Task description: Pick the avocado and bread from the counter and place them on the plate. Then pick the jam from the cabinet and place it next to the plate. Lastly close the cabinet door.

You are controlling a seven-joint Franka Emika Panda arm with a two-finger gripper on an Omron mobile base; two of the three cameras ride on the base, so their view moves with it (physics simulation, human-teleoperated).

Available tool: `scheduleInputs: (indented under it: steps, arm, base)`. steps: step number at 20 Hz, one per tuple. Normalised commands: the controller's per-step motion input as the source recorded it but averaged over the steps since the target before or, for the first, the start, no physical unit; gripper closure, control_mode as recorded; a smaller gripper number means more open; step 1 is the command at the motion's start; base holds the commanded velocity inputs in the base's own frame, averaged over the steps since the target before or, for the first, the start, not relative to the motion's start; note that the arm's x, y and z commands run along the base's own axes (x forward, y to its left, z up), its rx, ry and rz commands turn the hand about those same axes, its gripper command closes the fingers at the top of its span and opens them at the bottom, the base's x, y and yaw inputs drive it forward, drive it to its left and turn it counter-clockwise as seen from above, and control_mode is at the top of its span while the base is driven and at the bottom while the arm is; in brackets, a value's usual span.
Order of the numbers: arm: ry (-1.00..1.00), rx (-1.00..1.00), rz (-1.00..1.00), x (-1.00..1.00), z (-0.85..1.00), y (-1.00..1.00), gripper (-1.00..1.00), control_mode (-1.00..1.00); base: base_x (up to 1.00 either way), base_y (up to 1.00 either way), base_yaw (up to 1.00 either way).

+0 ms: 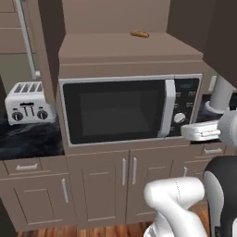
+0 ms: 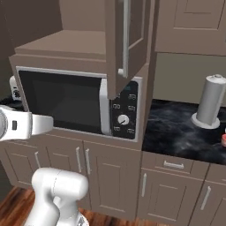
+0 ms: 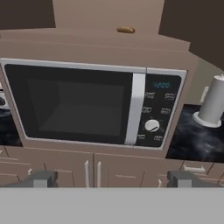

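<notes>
When reading the left base view, note the microwave (image 1: 118,111) dead ahead, the toaster (image 1: 28,102) on the bench (image 1: 28,139) to its left, and an orange-brown oblong thing (image 1: 140,34) on the open cabinet (image 1: 120,46) shelf above, too small to call bread. Cannot place avocado or plate from here.

From the right base view, see the cabinet door (image 2: 114,53) swung open toward the robot, silver handle (image 2: 125,39) on its edge, paper-towel holder (image 2: 211,102) on the bench further right, and a red-pink sliver (image 2: 224,140) at the frame edge, possibly the jam set down.

In the hand view, find the claw (image 3: 111,179) spread wide, gripping nothing, aimed at the microwave.

Judged likely: door closing next. Raise the claw to the door's outer face, press flat near the handle, sweep slowly, avoid clipping the microwave.
</notes>
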Motion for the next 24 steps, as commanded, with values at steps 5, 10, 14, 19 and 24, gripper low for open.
scheduleInputs:
  steps: [5, 10, 14, 19, 24]
  arm:
    - [0.00, 0.00, 0.00, 0.00, 0.00, 0.00, -1.00, 1.00]
    - [0.00, 0.00, 0.00, 0.00, 0.00, 0.00, -1.00, 1.00]
    - [0.00, 0.00, 0.00, 0.00, 0.00, 0.00, -1.00, 1.00]
    - [0.00, 0.00, 0.00, 0.00, 0.00, 0.00, -1.00, 1.00]
    - [0.00, 0.00, 0.00, 0.00, 0.00, 0.00, -1.00, 1.00]
  base:
    - [0.57, 0.20, 0.00]
    - [0.37, 0.54, 0.00]
    - [0.11, 0.39, 0.00]
    - [-0.04, 0.06, 0.00]
    - [0.00, -0.15, 0.00]
